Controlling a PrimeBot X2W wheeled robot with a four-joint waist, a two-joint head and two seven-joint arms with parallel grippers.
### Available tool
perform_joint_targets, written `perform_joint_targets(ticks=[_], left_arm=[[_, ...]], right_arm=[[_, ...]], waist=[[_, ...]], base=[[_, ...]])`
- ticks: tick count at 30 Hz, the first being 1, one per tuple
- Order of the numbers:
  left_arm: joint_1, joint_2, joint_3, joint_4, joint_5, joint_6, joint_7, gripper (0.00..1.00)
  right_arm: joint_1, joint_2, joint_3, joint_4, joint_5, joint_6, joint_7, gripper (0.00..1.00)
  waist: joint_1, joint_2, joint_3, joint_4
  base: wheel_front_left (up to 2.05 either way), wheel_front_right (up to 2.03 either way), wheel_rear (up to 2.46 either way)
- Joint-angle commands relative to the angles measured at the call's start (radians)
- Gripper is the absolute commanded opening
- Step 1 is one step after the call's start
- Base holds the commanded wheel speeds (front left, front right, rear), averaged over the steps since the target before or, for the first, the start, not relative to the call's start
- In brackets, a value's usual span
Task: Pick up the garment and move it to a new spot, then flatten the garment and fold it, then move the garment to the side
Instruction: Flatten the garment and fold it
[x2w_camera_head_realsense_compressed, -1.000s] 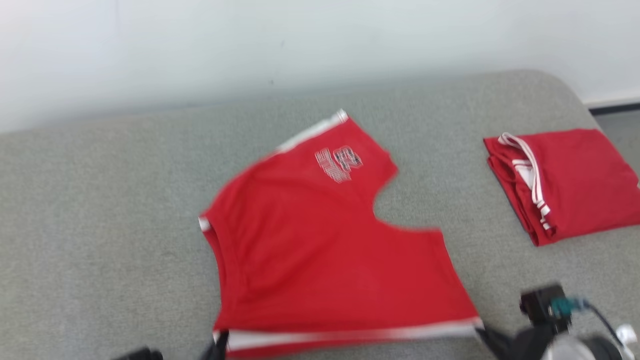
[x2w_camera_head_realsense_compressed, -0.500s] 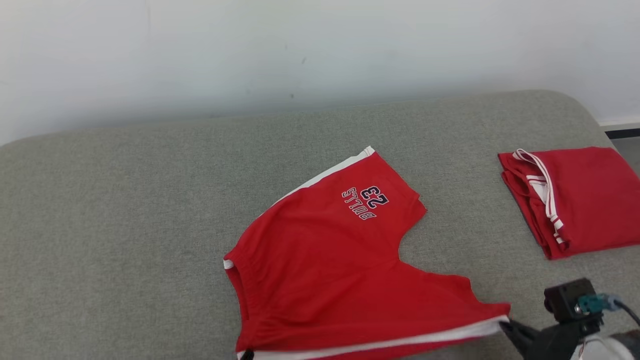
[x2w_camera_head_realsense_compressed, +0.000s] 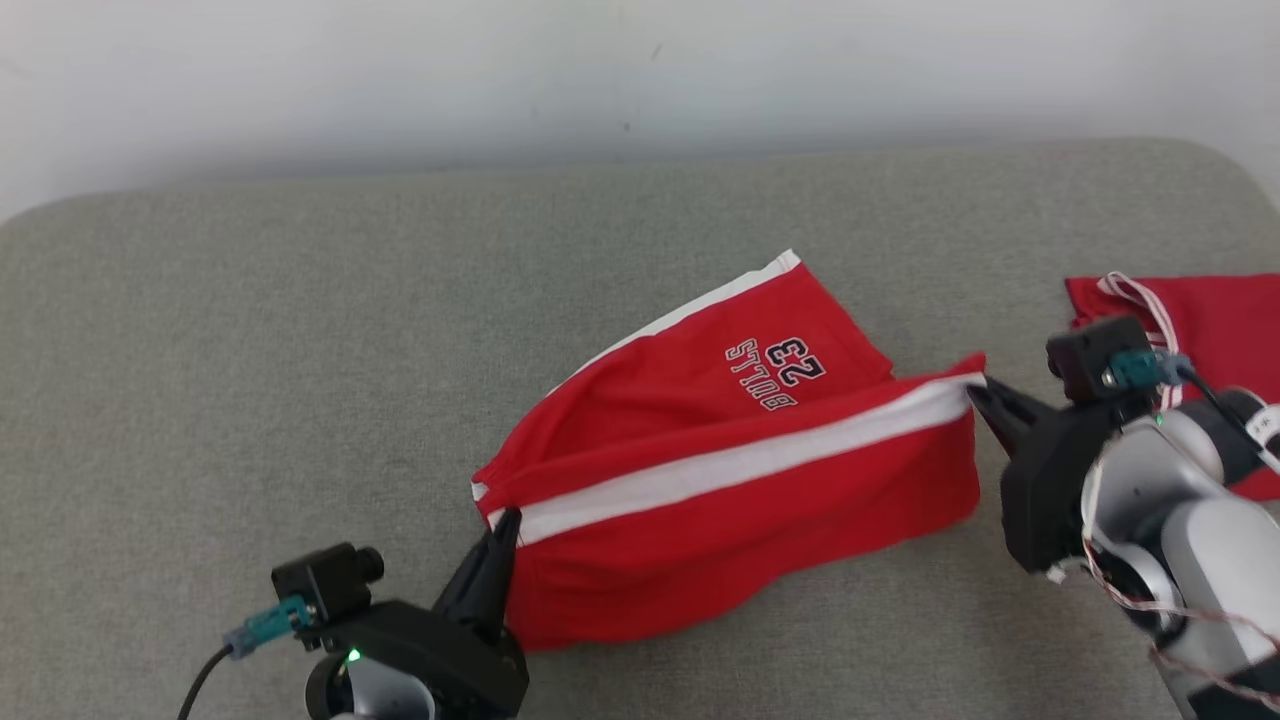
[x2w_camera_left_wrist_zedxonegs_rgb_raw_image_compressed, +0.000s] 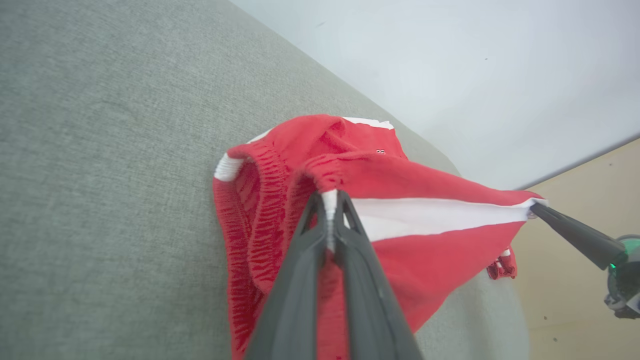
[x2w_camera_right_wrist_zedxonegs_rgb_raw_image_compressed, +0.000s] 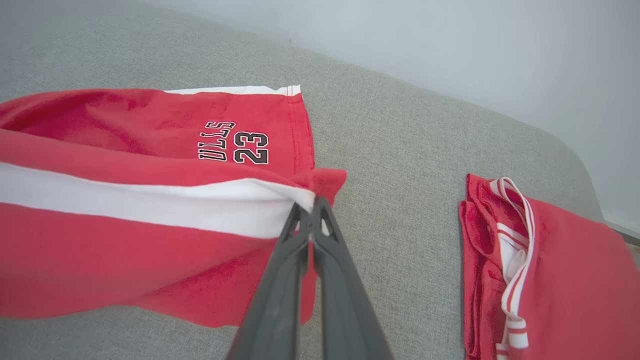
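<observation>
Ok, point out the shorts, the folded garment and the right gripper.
shorts (x2w_camera_head_realsense_compressed: 740, 540): head view, red panel below white stripe.
folded garment (x2w_camera_right_wrist_zedxonegs_rgb_raw_image_compressed: 575, 280): right wrist view, flat red top.
right gripper (x2w_camera_head_realsense_compressed: 980, 392): head view, fingertips.

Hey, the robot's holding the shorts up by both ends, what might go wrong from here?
The left gripper and right gripper pinch only the stripe ends of the shorts; a tug could pull one free.
The waistband looks bunched, so the fold may land creased.
The right arm is close to the folded garment and might brush it.
</observation>
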Motion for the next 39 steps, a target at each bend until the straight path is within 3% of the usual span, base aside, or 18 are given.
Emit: perform_joint_targets(ticks=[1,12,26,27,28,29,34,39], left_arm=[[-0.041,-0.011,0.009,0.026,0.006,0.011,-0.016,0.0],[-0.222,-0.049,-0.001,0.166,0.021,0.048,-0.094,0.0],[-0.377,-0.061,-0.063,0.293,-0.039,0.036,-0.179,0.0],[-0.382,-0.061,-0.069,0.296,-0.044,0.034,-0.189,0.33],[-0.388,-0.062,-0.073,0.296,-0.043,0.034,-0.198,0.67],[-0.392,-0.062,-0.079,0.298,-0.042,0.032,-0.206,1.0],[-0.385,-0.061,-0.074,0.299,0.008,0.033,-0.24,1.0],[-0.326,-0.049,0.01,0.235,0.106,0.026,-0.246,1.0]], right_arm=[[-0.062,0.007,0.029,0.057,0.001,-0.003,-0.035,0.0],[-0.362,0.052,0.165,0.396,-0.004,-0.003,-0.192,0.0],[-0.579,0.117,0.22,0.698,-0.024,-0.003,-0.353,0.0],[-0.586,0.121,0.223,0.712,-0.023,-0.003,-0.362,0.29],[-0.594,0.125,0.226,0.726,-0.021,-0.003,-0.372,0.84],[-0.603,0.127,0.227,0.738,-0.018,-0.003,-0.384,1.0],[-0.616,0.143,0.226,0.782,0.019,-0.003,-0.43,1.0],[-0.6,0.136,0.242,0.805,0.068,-0.003,-0.435,1.0]], waist=[[-0.0001,-0.0001,0.04,0.031],[-0.0001,-0.0001,0.128,0.084],[-0.0001,-0.0001,0.192,0.126],[-0.0001,-0.0001,0.192,0.127],[-0.0001,-0.0001,0.192,0.128],[-0.0001,-0.0001,0.191,0.128],[-0.0001,-0.0001,0.165,0.126],[-0.0001,-0.0001,0.129,0.12]], base=[[0.0,0.0,0.0],[0.0,0.0,0.0],[0.0,0.0,0.0],[0.0,0.0,0.0],[0.0,0.0,0.0],[0.0,0.0,0.0],[0.0,0.0,0.0],[0.0,0.0,0.0]])
